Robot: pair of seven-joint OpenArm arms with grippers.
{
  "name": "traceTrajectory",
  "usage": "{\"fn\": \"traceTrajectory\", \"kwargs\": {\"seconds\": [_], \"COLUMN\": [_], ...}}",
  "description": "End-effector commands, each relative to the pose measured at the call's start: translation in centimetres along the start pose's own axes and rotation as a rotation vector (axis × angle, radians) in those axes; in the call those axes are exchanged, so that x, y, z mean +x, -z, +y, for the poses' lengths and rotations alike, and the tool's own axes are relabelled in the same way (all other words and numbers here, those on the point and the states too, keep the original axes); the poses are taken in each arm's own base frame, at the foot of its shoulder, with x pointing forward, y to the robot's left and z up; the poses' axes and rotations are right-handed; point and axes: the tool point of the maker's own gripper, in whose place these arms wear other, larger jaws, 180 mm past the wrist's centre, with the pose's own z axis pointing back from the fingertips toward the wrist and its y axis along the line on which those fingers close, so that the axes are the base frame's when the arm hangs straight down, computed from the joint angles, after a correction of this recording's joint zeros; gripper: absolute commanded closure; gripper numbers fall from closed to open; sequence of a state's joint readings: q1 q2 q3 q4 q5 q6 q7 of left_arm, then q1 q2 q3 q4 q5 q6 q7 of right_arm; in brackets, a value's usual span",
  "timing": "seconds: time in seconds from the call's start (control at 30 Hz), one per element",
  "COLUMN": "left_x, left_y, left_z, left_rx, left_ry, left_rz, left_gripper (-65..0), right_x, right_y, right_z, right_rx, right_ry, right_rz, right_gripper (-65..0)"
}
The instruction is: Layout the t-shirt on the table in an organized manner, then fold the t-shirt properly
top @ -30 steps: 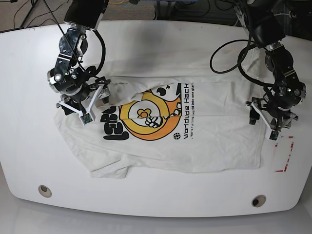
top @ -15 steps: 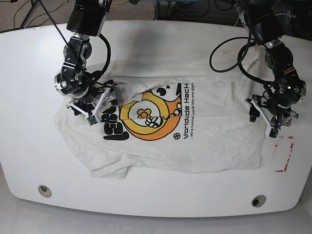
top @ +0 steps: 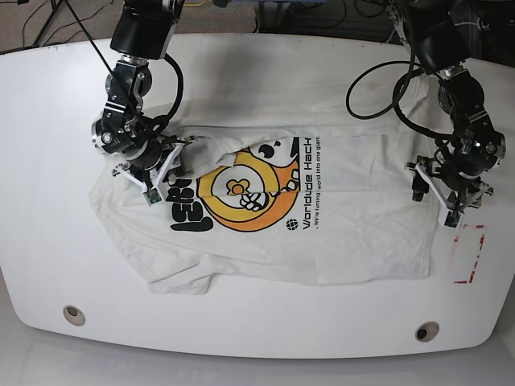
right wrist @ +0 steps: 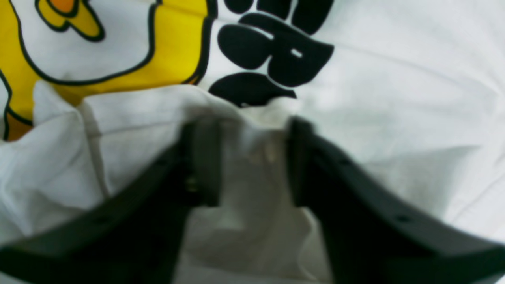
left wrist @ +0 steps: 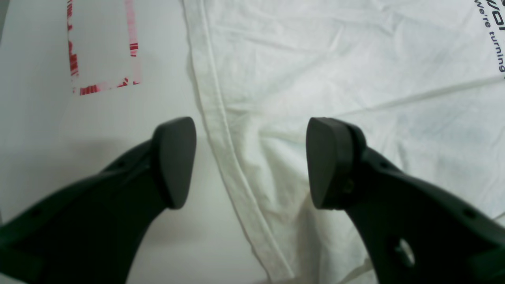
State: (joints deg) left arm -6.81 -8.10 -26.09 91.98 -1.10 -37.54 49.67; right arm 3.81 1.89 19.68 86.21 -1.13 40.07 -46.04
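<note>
The white t-shirt (top: 346, 225) lies face up on the table (top: 265, 72), its body mostly spread out, with the orange-yellow round graphic (top: 241, 193) at mid-left. The collar end is rumpled and folded over the graphic. My right gripper (top: 161, 173) sits on that rumpled fold. In the right wrist view its jaws (right wrist: 250, 165) are closing on a bunch of white cloth (right wrist: 394, 98) just below the black lettering. My left gripper (top: 434, 201) is open. In the left wrist view it (left wrist: 248, 161) straddles the shirt's hem (left wrist: 221, 118), with one finger over bare table (left wrist: 35, 118).
A red-outlined rectangle (top: 467, 253) is marked on the table just right of the hem; it also shows in the left wrist view (left wrist: 73, 59). Two metal grommet holes (top: 74, 314) (top: 427, 331) sit near the front edge. Black cables hang by both arms.
My right gripper has come down onto the folded collar end and its jaws are closing in on the cloth. My left gripper has barely moved and stays open.
</note>
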Motion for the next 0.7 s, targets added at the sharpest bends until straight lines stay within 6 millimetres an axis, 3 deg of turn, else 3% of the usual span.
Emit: {"fn": "traceTrajectory", "kwargs": {"seconds": [0.0, 0.1, 0.33, 0.47, 0.67], "left_x": [1.9, 1.5, 1.4, 1.4, 1.4], "left_y": [-0.5, -0.4, -0.4, -0.4, -0.5], "left_z": [0.7, 0.6, 0.5, 0.6, 0.6], "left_rx": [0.016, 0.014, 0.011, 0.013, 0.014], "left_ry": [0.01, 0.01, 0.01, 0.012, 0.013], "left_rz": [-0.06, -0.052, -0.048, -0.047, -0.047], "left_gripper": [-40.8, -40.8, -40.8, -40.8, -40.8], "right_x": [1.9, 1.9, 2.0, 3.0, 4.5], "right_y": [-0.4, -0.4, -0.6, -1.3, -2.8], "right_z": [-0.5, -0.5, -0.6, -0.9, -1.3], "right_rx": [-0.01, -0.01, -0.013, -0.032, -0.073], "right_ry": [-0.006, -0.006, -0.01, -0.028, -0.066], "right_rz": [-0.06, -0.06, -0.064, -0.088, -0.109], "right_gripper": [-10.3, -5.5, -4.6, 0.0, 0.0]}}
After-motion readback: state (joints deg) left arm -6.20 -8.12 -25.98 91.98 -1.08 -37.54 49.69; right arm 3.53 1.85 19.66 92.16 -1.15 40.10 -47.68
